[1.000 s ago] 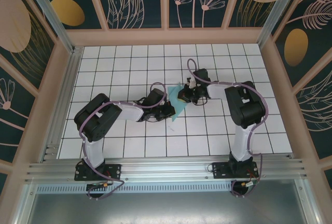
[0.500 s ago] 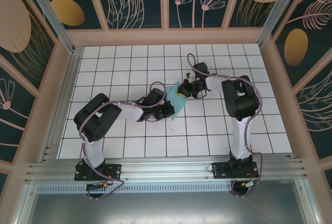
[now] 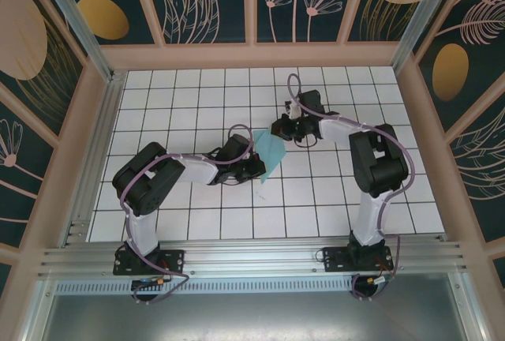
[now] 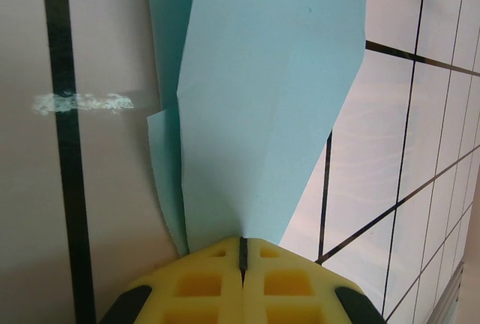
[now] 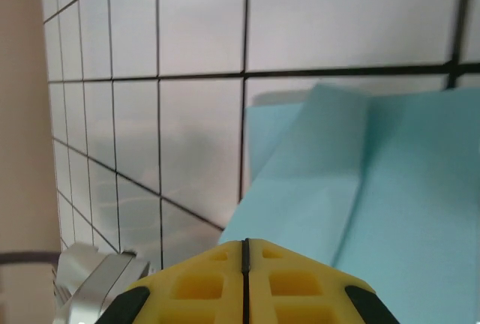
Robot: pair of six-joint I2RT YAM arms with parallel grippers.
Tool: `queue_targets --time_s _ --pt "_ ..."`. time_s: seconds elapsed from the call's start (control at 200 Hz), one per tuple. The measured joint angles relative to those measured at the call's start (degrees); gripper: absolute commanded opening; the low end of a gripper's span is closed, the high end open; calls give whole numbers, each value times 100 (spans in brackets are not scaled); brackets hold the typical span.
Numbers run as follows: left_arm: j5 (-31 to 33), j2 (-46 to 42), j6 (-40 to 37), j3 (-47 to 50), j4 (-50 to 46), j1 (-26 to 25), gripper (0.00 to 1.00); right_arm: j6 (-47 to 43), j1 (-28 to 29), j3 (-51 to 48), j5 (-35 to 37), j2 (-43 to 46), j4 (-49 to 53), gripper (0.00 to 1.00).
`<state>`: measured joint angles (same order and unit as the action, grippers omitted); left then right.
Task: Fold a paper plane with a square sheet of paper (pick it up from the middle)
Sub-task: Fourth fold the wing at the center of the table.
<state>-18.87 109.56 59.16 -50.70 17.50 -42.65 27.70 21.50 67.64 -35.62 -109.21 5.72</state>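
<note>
- A thin light teal-blue sheet of paper [image 3: 272,154], already folded into overlapping layers, sat near the middle of the white gridded tabletop [image 3: 197,112], about midway between its left and right edges.
- In the left wrist view, the sheet of paper [image 4: 262,114] showed a long diagonal crease. It narrowed toward the camera, and a smaller flap stuck out along its left side.
- The left gripper [image 3: 259,170] reached in from the near-left side of the tabletop and met the paper's near-left edge.
- Seen from its own wrist, the left gripper [image 4: 241,255] had its yellow pads [image 4: 202,286] pressed together, with only a thin dark seam between them. The narrow end of the paper came out of that seam, so it was pinched there.
- The right gripper [image 3: 278,128] hung just beyond the paper's far corner, toward the far edge of the tabletop.
- In the right wrist view, the right gripper [image 5: 245,264] was also closed, its yellow pads [image 5: 300,286] meeting along a thin line.
- The folded paper [image 5: 405,189] lay just past those tips, with a raised fold visible. Whether the tips touched the paper could not be told.
- A pale scuff mark [image 4: 82,103] crossed a dark grid line on the tabletop just in front of the paper.
- Purple cables [image 3: 293,92] ran along both arms.
</note>
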Motion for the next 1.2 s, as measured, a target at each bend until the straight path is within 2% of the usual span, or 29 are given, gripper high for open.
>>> queue_targets --time_s 0.16,0.435,0.726,1.201 --pt "0 0 0 0 0 0 0 -33 409 -446 -17 48 13 10" --pt "0 0 -28 -2 -20 0 0 -24 417 -431 -87 -463 31 9" --pt "-17 0 -201 0 -39 -7 0 7 199 197 -326 -927 190 9" --pt "0 -37 -302 190 203 -13 0 129 -271 1578 -299 -1786 518 9"
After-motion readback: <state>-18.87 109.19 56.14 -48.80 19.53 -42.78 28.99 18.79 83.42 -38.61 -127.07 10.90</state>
